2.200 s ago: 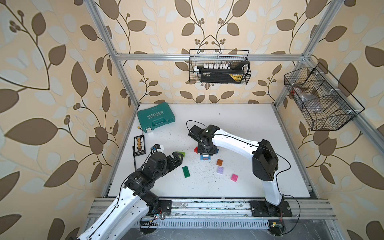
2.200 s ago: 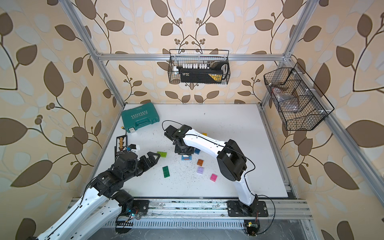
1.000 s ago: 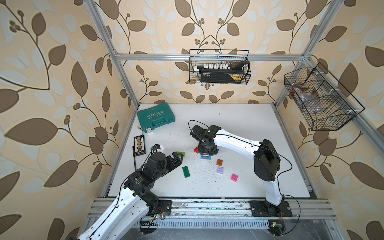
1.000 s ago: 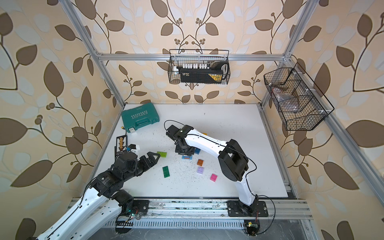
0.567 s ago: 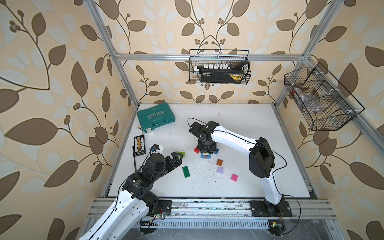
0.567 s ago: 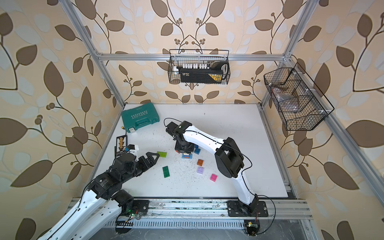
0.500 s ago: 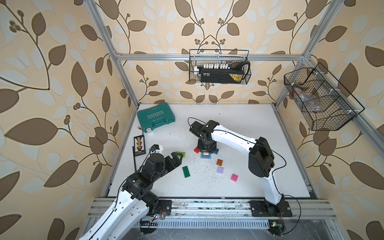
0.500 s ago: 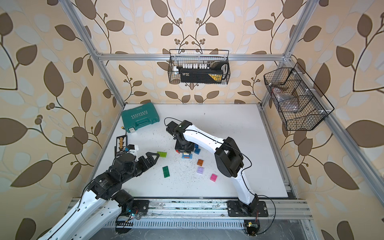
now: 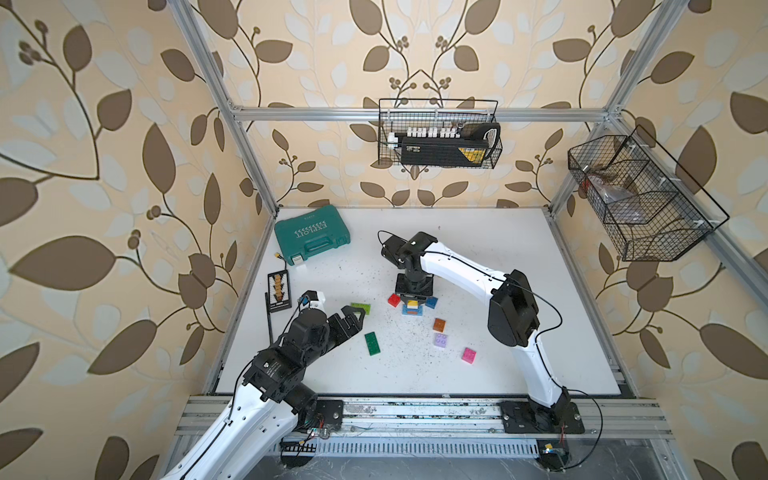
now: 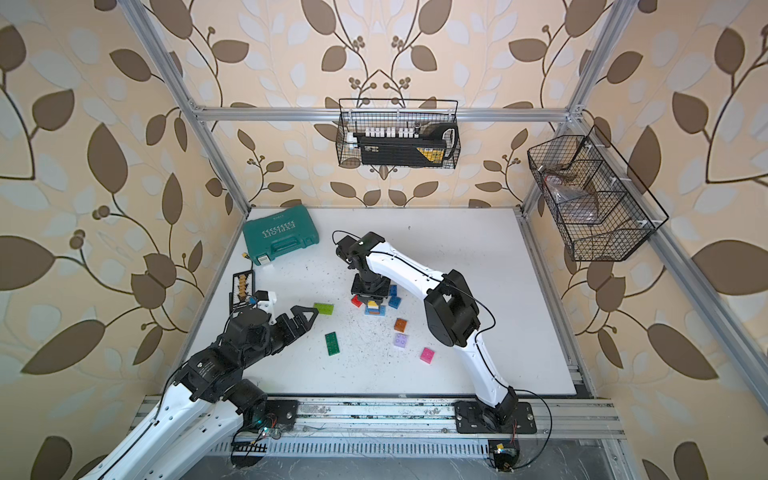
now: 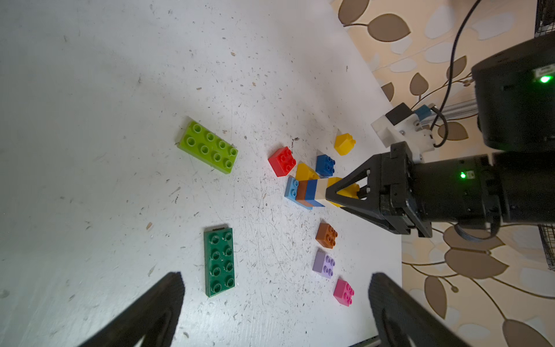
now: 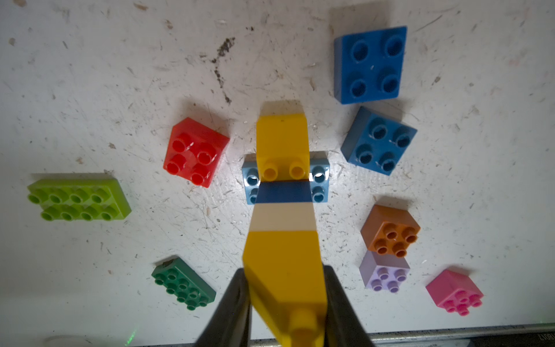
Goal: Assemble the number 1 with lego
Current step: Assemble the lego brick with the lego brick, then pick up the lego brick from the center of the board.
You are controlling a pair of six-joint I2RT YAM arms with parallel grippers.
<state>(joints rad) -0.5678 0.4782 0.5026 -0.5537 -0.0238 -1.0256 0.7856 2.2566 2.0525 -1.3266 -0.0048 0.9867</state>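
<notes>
White tabletop [image 9: 519, 241], wall basket [image 9: 388, 156] (black box [image 9: 440, 151] inside), right jaws clamped on yellow brick [image 12: 283, 264], left jaws apart

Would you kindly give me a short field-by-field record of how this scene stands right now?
Right gripper: jaws shut on the top yellow brick
Stack: standing on the table; light blue base, then brown, blue, white, yellow
Left gripper: jaws open, empty
Loose on table: lime brick, dark green brick, red brick, pink brick, others
Teal case: closed, far corner
</notes>
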